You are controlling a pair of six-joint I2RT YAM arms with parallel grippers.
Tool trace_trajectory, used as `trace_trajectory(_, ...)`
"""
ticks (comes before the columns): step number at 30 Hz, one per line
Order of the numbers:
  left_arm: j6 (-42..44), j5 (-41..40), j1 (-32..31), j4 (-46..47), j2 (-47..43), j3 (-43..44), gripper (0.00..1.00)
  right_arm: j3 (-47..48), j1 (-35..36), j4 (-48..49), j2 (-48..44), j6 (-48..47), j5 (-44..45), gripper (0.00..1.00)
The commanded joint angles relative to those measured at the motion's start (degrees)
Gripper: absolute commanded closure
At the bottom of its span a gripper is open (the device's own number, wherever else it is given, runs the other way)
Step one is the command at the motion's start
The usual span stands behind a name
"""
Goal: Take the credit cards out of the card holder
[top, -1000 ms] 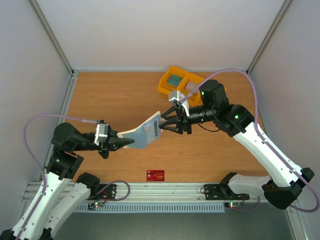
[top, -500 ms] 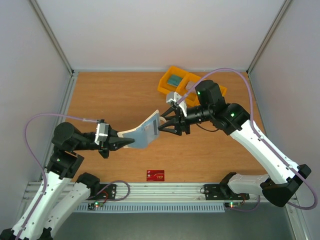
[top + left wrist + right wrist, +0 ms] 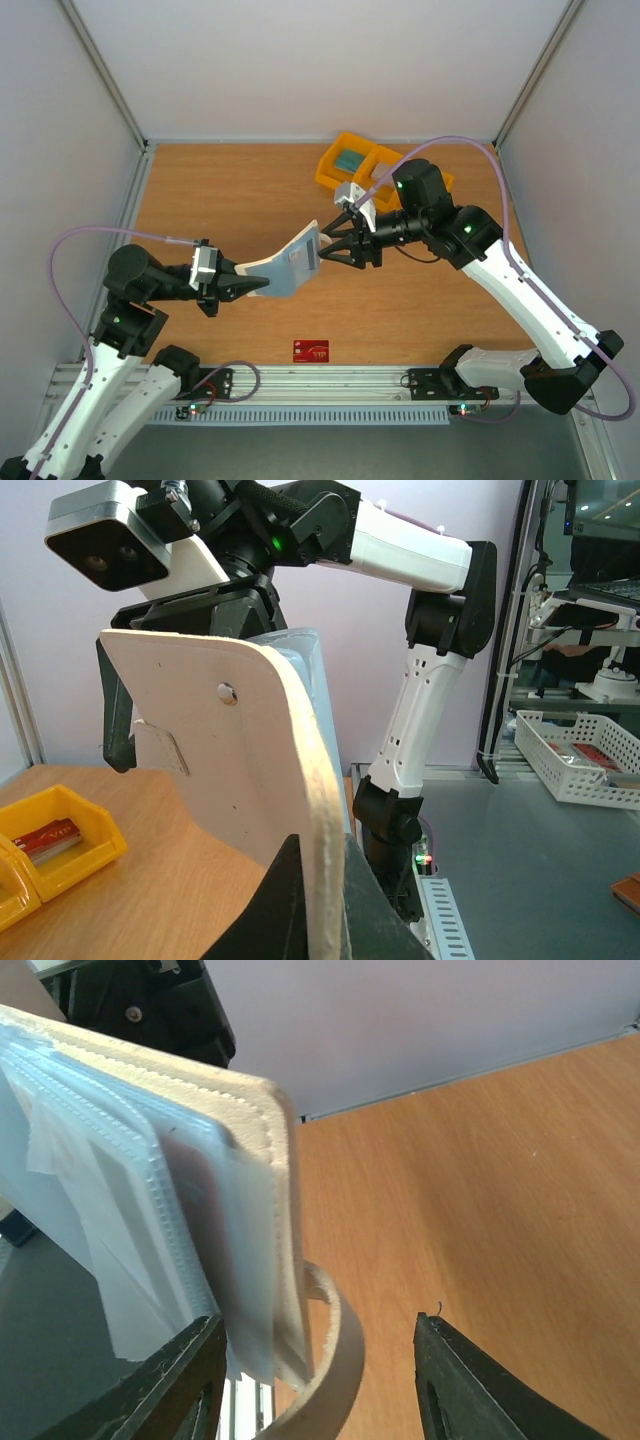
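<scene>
- The card holder (image 3: 290, 262) hangs in the air between the two grippers, clear of the table (image 3: 230, 190). This placement gives access to both faces and to the pocket openings.
- Its long axis runs from the left gripper (image 3: 255, 288) toward the right gripper (image 3: 325, 250), rising from the pinched end to the free end. The holder bows slightly along that line.
- The cream outside faces the far side of the left gripper. The grey-blue inside faces the near side, as the top view shows.
- The free end, with its clear sleeves (image 3: 130, 1220), points straight at the right gripper. Judgement: this presents the sleeve mouths for a pull along the long axis.
- The sleeves are too blurred to count the cards inside them.
- The snap tab (image 3: 335, 1350) curls off the cream edge, between the right gripper's fingers.
- The left gripper is pressed together on the lower edge of the card holder and acts as the anchor.
- The right gripper stands spread, one finger on each side of the free end. It holds nothing. Contact with the sleeves cannot be confirmed.
- A red card (image 3: 311, 350) lies flat on the table, below and on the near side of both grippers, well apart from the holder.
- A yellow bin (image 3: 335, 175) sits behind the right gripper, on the far side.
</scene>
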Motion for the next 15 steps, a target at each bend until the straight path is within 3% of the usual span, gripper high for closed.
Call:
trace_trajectory(1,-0.1,0.4,-0.3,3.6,0.0,1.9,1.0,2.4,-0.7,-1.3,-0.3,-0.6,-0.2,0.47)
trace_trajectory(9,-0.3,-0.1,-0.4,3.4,0.2,1.9,1.0,1.8,-0.7,-0.3,0.2,0.6,-3.8,0.43)
trace_trajectory(15,-2.5,-5.3,-0.4,3.9,0.7,1.0,1.0,1.6,0.1,0.5,1.2,2.5,-9.5,0.37)
